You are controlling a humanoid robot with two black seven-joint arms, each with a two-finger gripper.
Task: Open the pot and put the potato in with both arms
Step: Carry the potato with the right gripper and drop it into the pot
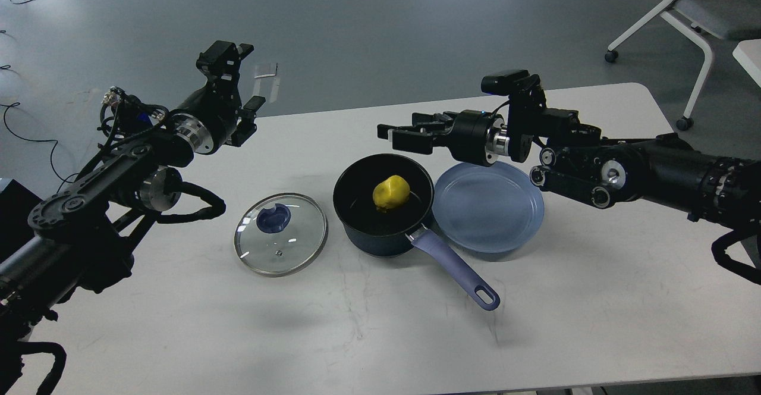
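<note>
A dark pot [362, 228] with a purple handle [458, 273] stands open in the middle of the table. A yellow potato [390, 192] lies inside it. The glass lid [280, 234] with a blue knob lies flat on the table left of the pot. My right gripper [404, 136] is open and empty, held above the pot's far rim. My left gripper [233, 85] is raised over the table's far left edge, open and empty, well away from the lid.
An empty blue plate [489, 207] lies right of the pot, touching it. The white table [380, 329] has bare room in front. A white office chair [684, 14] stands on the floor at the back right.
</note>
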